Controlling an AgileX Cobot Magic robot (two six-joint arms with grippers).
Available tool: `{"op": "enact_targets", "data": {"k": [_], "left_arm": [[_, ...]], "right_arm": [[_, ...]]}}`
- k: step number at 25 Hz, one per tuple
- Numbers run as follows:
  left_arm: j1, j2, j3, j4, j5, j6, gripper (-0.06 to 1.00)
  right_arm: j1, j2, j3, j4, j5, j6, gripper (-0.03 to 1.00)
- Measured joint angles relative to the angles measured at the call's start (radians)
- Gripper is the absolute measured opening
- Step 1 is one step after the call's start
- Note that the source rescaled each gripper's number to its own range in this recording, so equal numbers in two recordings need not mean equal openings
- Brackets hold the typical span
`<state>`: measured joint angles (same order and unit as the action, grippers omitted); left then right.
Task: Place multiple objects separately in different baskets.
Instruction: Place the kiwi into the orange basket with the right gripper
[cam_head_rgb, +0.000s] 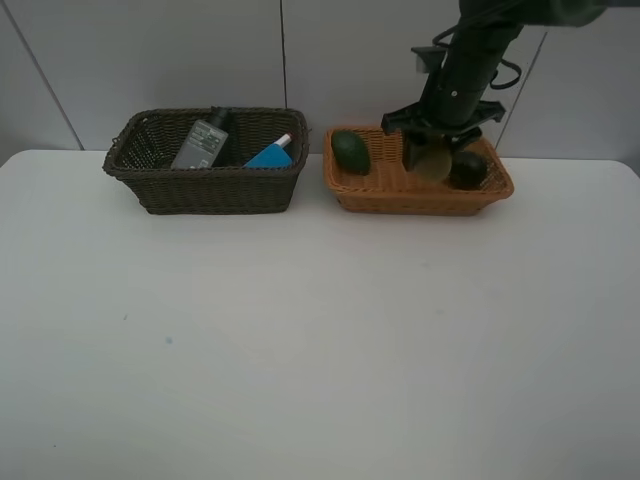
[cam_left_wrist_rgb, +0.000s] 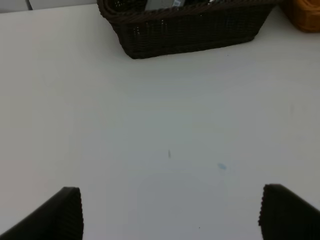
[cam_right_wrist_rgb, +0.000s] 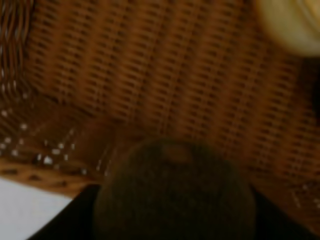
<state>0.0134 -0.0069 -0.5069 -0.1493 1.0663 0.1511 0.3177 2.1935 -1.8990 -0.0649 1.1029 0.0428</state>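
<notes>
The dark brown basket (cam_head_rgb: 205, 185) holds the dark green pump bottle (cam_head_rgb: 205, 141) and the blue bottle with a white cap. The light orange basket (cam_head_rgb: 420, 195) holds the avocado half (cam_head_rgb: 350, 151) and the dark mangosteen (cam_head_rgb: 468, 170). My right gripper (cam_head_rgb: 432, 160) hangs low in the orange basket, shut on the brown kiwi (cam_right_wrist_rgb: 175, 195). A pale yellow round thing (cam_right_wrist_rgb: 290, 25) lies on the basket floor (cam_right_wrist_rgb: 150, 75). My left gripper (cam_left_wrist_rgb: 175, 215) is open and empty over the table. The pink bottle is not in view.
The white table (cam_head_rgb: 300, 340) spreads in front of both baskets. The dark basket's front wall (cam_left_wrist_rgb: 190, 30) is ahead of the left gripper, with the orange basket's corner (cam_left_wrist_rgb: 305, 12) beside it. A grey wall stands close behind the baskets.
</notes>
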Motion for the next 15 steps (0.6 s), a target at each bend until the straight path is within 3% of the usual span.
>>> {"op": "enact_targets", "data": {"k": [6,7,8,9,10,12,15], "left_arm": [[0.0,0.0,0.0,0.0,0.0,0.0,0.87],[0.0,0.0,0.0,0.0,0.0,0.0,0.87],[0.0,0.0,0.0,0.0,0.0,0.0,0.87],[0.0,0.0,0.0,0.0,0.0,0.0,0.87],[0.0,0.0,0.0,0.0,0.0,0.0,0.87],[0.0,0.0,0.0,0.0,0.0,0.0,0.87],[0.0,0.0,0.0,0.0,0.0,0.0,0.87]], "right_arm": [[0.0,0.131,-0.156,-0.007,0.006,-0.011,0.0],[0.0,0.137,-0.16,-0.012,0.004,-0.015,0.1],[0.0,0.142,-0.164,-0.019,0.001,-0.018,0.29],[0.0,0.146,-0.166,-0.026,-0.007,-0.019,0.55],[0.0,0.147,-0.166,-0.035,-0.012,-0.02,0.73],[0.0,0.149,-0.166,-0.037,-0.021,-0.021,0.88],[0.0,0.149,-0.166,-0.032,-0.021,-0.021,0.96]]}}
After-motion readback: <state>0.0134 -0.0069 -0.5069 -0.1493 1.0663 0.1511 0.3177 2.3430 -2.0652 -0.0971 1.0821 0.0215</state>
